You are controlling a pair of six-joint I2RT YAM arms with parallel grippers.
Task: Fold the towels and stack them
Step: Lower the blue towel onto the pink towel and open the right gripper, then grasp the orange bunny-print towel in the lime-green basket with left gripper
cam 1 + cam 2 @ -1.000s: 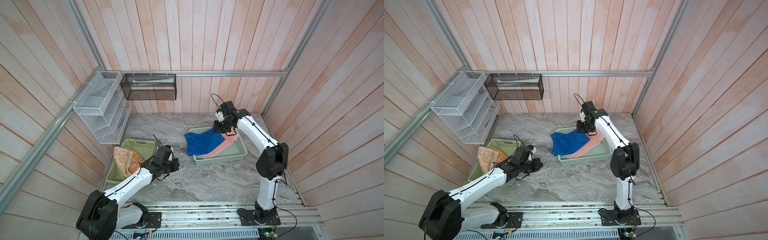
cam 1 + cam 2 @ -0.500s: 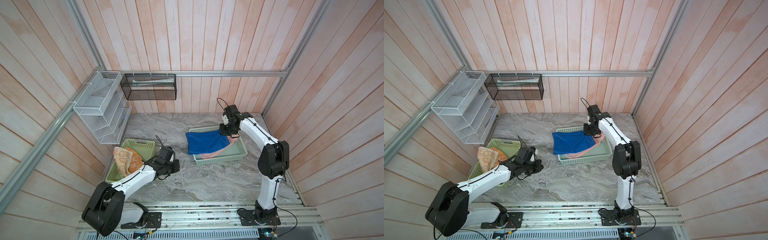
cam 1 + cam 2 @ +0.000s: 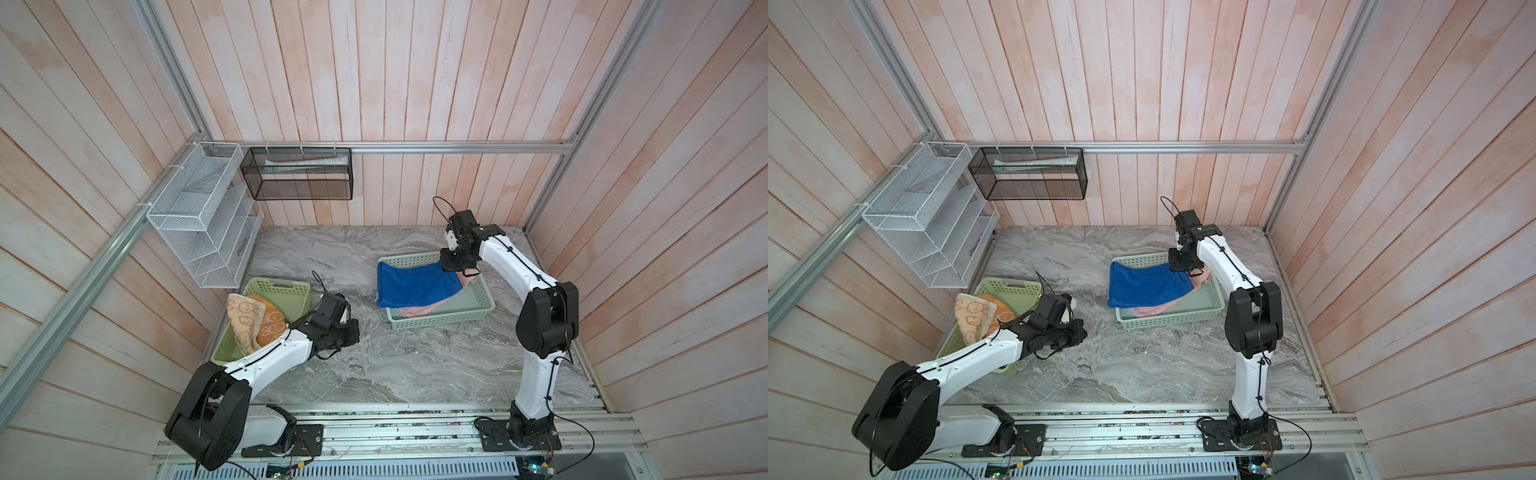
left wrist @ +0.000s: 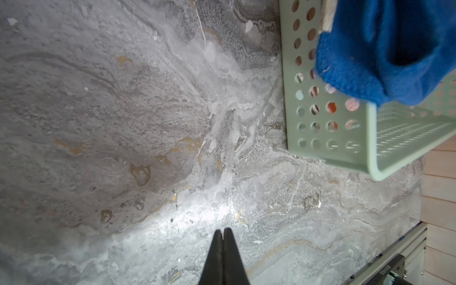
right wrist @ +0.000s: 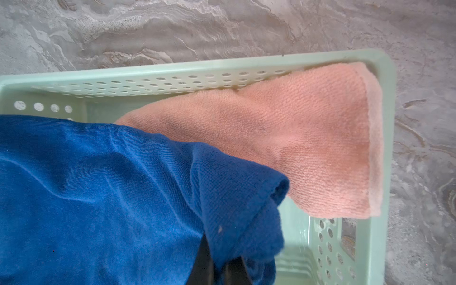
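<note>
The right end effector (image 5: 218, 267) is pinched shut on a bunched corner of the blue towel (image 3: 417, 284) at the far right of the right basket (image 3: 440, 322). From that grip the towel runs leftward, its long axis across the basket and its free edge spilling over the left rim. Beneath it lies the pink towel (image 5: 296, 138). The left end effector (image 4: 223, 237), closed and empty, hovers over bare tabletop (image 3: 395, 361) between the baskets and is the nearer one to that free edge; only the basket wall seems likely to obstruct it. The bunny towel (image 3: 245, 316) drapes over the left basket (image 3: 282, 286).
</note>
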